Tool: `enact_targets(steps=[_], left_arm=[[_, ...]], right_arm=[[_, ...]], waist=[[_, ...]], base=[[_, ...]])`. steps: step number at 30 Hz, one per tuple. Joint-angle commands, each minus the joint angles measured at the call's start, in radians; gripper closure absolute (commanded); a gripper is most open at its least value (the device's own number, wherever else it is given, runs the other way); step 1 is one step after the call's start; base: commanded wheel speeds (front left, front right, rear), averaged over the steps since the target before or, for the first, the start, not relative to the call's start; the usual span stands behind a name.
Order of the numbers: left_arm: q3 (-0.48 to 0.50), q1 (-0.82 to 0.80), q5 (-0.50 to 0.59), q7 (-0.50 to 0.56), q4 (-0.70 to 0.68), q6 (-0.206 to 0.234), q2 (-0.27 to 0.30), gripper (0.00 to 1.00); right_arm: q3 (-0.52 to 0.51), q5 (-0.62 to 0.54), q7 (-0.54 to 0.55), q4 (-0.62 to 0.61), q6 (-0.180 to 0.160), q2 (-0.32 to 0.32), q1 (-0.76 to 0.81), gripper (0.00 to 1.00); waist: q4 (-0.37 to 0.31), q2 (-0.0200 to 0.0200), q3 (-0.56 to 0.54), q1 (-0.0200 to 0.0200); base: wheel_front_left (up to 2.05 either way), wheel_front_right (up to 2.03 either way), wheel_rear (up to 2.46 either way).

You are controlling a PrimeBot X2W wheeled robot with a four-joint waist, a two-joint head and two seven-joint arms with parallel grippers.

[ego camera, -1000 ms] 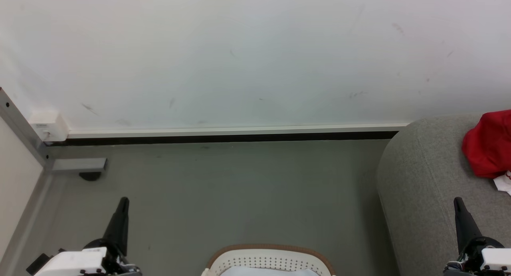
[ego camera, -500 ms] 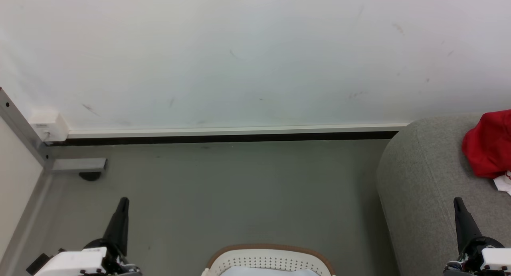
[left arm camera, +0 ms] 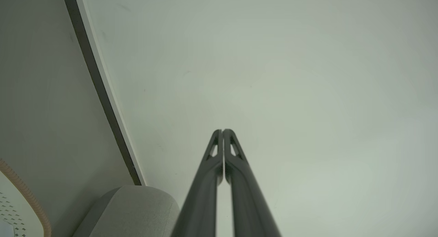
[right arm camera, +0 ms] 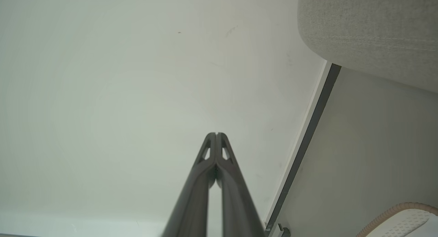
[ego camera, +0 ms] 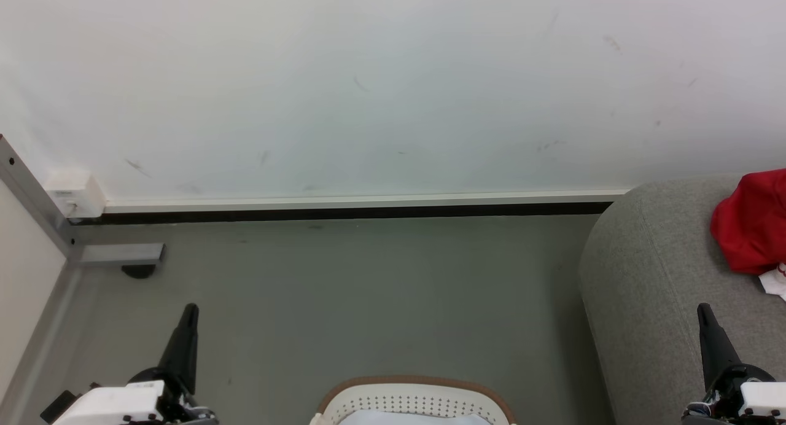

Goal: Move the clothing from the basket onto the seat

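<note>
One garment logged: the clothing [ego camera: 750, 225], red, lies bunched on the seat [ego camera: 651, 271] at the right edge of the head view, with a scrap of white at its lower side. The frame edge cuts it off, so its long axis and heading cannot be told.

The basket [ego camera: 417, 385] stands on the floor [ego camera: 368, 290] at bottom centre, near the seat's left side and well apart from the clothing. Its far rim and perforated wall are in frame and the rest is cut off below. A pale cloth [ego camera: 417, 419] lies inside.

The left gripper [ego camera: 191, 308] is low left over the floor. The right gripper [ego camera: 702, 308] is low right, against the seat's grey padding. Both point up-frame toward the wall [ego camera: 393, 87], level with each other.

In the wrist views, each pair of fingers is pressed together at the tips with nothing between them.
</note>
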Motion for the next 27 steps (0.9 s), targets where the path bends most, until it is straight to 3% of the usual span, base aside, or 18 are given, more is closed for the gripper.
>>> enact_targets(steps=[1, 27], left_arm=[[0.003, -0.008, -0.012, 0.004, -0.003, -0.005, 0.002, 1.0], [0.003, -0.008, -0.012, 0.004, -0.003, -0.005, 0.002, 1.0]], right_arm=[[0.002, 0.005, -0.005, -0.002, -0.002, -0.007, -0.01, 1.0], [0.01, 0.014, -0.01, -0.002, -0.002, -0.014, -0.009, 1.0]], waist=[[0.0, 0.0, 0.0, 0.0], [0.0, 0.0, 0.0, 0.0]], base=[[0.0, 0.0, 0.0], [0.0, 0.0, 0.0]])
